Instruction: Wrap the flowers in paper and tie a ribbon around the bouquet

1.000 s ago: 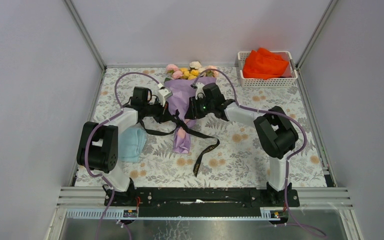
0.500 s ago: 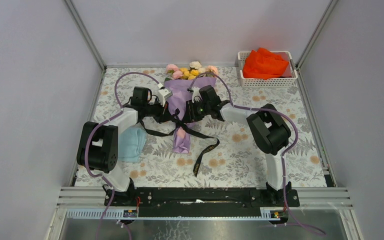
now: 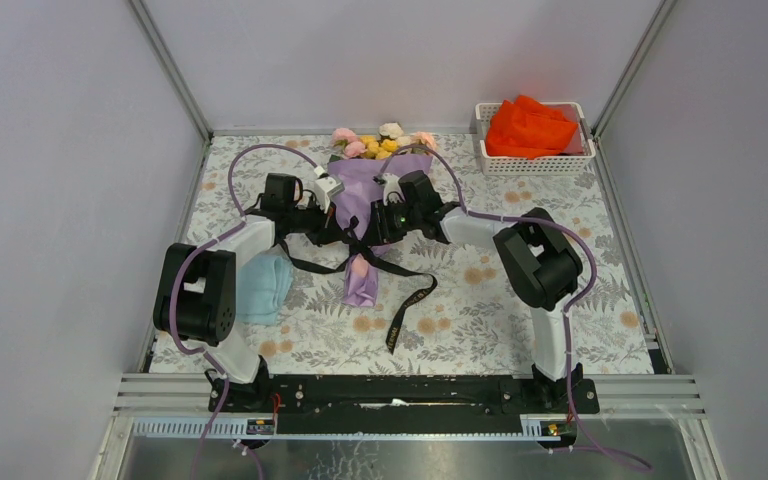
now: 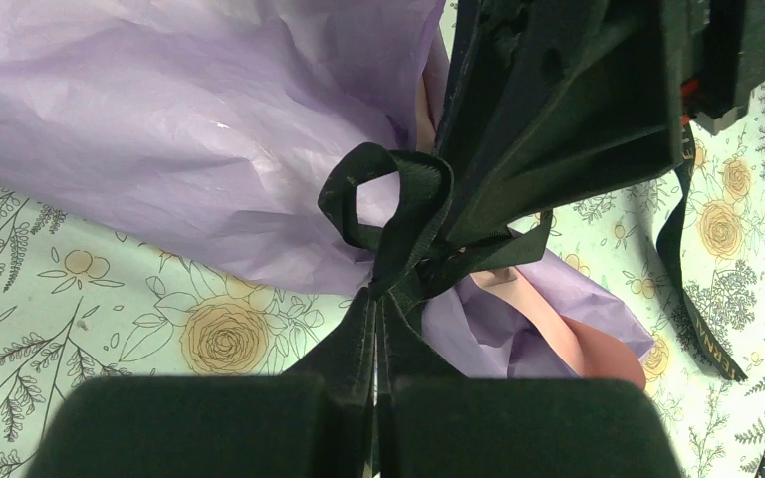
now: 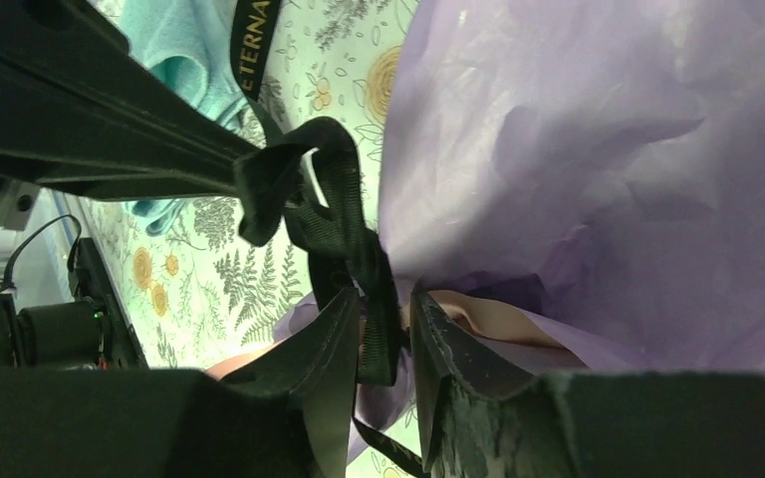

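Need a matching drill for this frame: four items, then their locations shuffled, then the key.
Items:
1. black ribbon
2. orange cloth
3. light blue cloth
4. roses

Locations:
A. lying on the table, near-left side
B. poking out of the wide far end of the purple paper
C. in the white basket, far-right corner
D. looped round the paper's narrow part

Pairs: 1-D, 2-C, 3-A, 4-B

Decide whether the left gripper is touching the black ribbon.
Touching. The left wrist view shows the left gripper shut on the ribbon, which comes out from between its jaws and runs up against the purple paper.
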Action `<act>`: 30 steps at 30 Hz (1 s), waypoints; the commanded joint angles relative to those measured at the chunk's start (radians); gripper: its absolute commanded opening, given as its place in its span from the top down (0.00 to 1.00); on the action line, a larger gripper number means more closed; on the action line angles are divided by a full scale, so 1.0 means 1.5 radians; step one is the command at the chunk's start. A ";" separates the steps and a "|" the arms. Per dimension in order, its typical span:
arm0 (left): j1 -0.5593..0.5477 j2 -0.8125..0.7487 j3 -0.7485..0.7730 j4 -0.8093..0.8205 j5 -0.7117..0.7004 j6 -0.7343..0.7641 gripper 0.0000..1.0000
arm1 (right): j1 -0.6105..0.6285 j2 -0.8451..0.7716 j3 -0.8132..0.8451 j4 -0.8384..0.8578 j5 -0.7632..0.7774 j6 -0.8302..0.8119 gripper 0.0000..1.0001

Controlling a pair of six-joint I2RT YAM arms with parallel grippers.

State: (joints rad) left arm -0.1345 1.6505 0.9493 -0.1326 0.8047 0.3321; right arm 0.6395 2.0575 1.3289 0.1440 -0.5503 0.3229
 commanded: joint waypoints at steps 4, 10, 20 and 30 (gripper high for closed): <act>0.007 -0.001 -0.022 0.012 0.010 0.011 1.00 | 0.008 -0.083 -0.067 0.153 -0.015 0.048 0.68; 0.007 -0.003 -0.028 0.009 0.015 0.018 1.00 | 0.011 -0.063 -0.072 0.146 0.016 0.059 0.66; 0.008 -0.008 -0.041 0.002 0.018 0.030 1.00 | 0.022 -0.024 -0.042 0.085 0.033 0.035 0.66; 0.008 -0.005 -0.038 -0.002 0.019 0.034 1.00 | 0.025 -0.009 -0.021 0.075 0.019 0.040 0.87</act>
State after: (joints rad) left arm -0.1299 1.6501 0.8970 -0.1318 0.8127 0.3546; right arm 0.6659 2.0346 1.2446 0.2569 -0.5140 0.3939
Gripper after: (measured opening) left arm 0.006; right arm 0.219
